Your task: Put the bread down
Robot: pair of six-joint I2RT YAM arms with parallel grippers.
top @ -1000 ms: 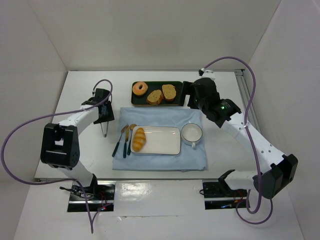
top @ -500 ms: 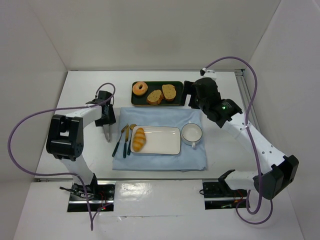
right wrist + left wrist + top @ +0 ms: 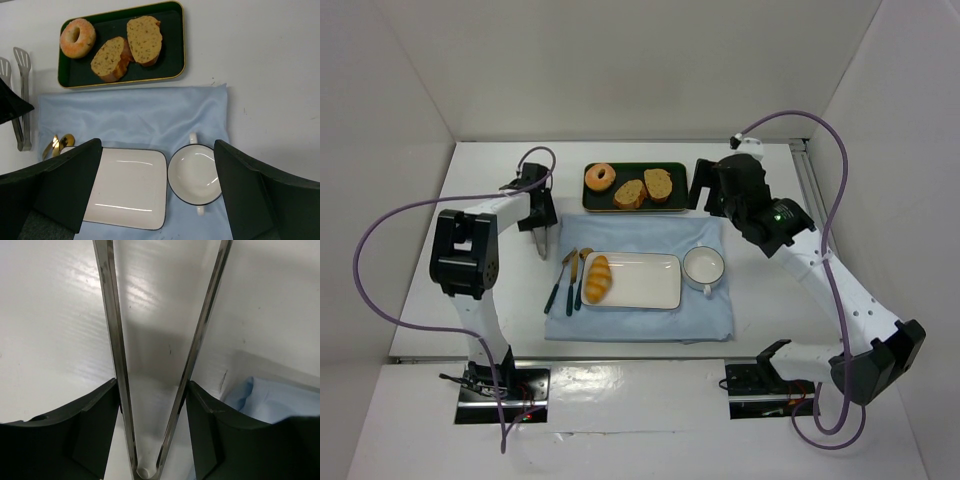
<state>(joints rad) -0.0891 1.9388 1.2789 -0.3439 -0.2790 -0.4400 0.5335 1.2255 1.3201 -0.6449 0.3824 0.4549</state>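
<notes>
The bread (image 3: 597,278), a small golden roll, lies on the left end of the white plate (image 3: 640,280), which rests on a blue cloth (image 3: 640,235). My left gripper (image 3: 534,212) is to the far left of the cloth, part open, holding a pair of metal tongs (image 3: 542,241). In the left wrist view the tongs (image 3: 116,340) run up between my left gripper (image 3: 152,390) jaws, and their tips are cut off by the frame. My right gripper (image 3: 706,190) hangs open over the cloth's back right. In its own view the right gripper (image 3: 157,190) frames the plate (image 3: 130,185); the bread is hidden there.
A dark green tray (image 3: 625,171) at the back holds a doughnut (image 3: 609,181) and two bread slices (image 3: 632,192). A white cup (image 3: 704,267) stands right of the plate. Cutlery (image 3: 563,280) lies on the cloth left of the plate. White walls close in the table.
My left arm has swung back and a little right, carrying the tongs away from the cutlery toward the tray's left end. The right arm has drifted slightly right. The bread has not moved.
</notes>
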